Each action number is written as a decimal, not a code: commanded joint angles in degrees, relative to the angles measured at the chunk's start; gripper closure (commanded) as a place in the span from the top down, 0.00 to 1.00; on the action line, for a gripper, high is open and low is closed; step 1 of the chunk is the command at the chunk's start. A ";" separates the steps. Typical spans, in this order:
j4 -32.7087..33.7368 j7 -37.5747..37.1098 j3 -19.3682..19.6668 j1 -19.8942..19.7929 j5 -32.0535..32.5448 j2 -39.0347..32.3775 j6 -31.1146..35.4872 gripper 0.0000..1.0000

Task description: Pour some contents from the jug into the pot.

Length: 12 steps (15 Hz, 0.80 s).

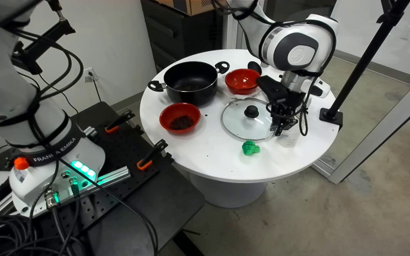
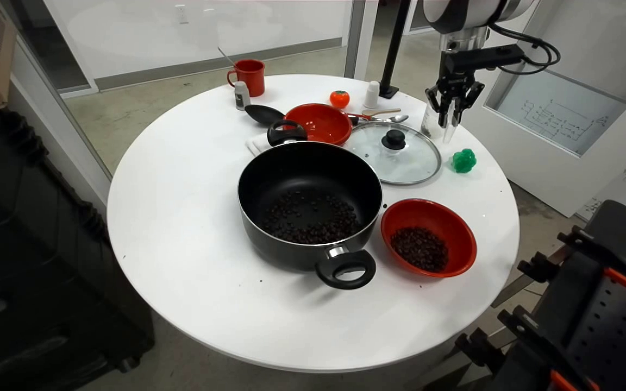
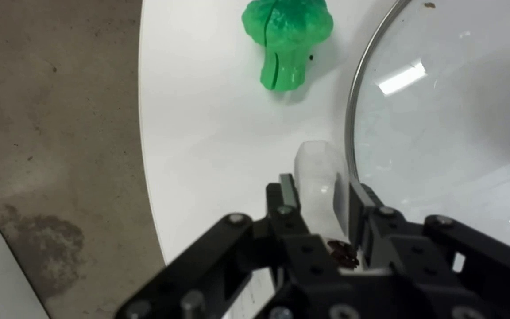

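While the gripper (image 3: 323, 184) is low near the edge of the table (image 2: 182, 217), its fingers (image 3: 288, 190) stand narrow, one on each side of the handle (image 3: 314, 161) of the jug (image 2: 431, 124), and appear to hold it. The jug is upright, just beside the lid (image 2: 408, 163), and dark beans (image 3: 342, 256) can be seen in it. Whether its bottom touches the table, I cannot tell. The pot (image 2: 291, 256) stands on the same table, well apart from the jug, with beans (image 2: 313, 231) spread over its floor. Just beside the pot is a red bowl (image 2: 451, 228), which also contains beans (image 2: 419, 248). Another red bowl (image 2: 321, 124) stands near both the pot and the lid. The lid, made of glass, lies flat between the pot and the jug, its black knob (image 2: 394, 139) upward, and a green toy broccoli (image 3: 297, 26) lies near. Also on the table, in an exterior view, one can see a red cup (image 2: 250, 77), a small bottle (image 2: 242, 96), a tomato (image 2: 339, 99) and a white shaker (image 2: 371, 94).
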<state>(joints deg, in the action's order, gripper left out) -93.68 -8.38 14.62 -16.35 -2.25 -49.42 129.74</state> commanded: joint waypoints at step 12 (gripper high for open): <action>-1.15 3.04 -1.97 0.28 0.26 8.25 -2.52 0.07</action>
<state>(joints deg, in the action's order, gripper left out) -92.28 -7.90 13.76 -16.00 -2.00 -46.67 129.47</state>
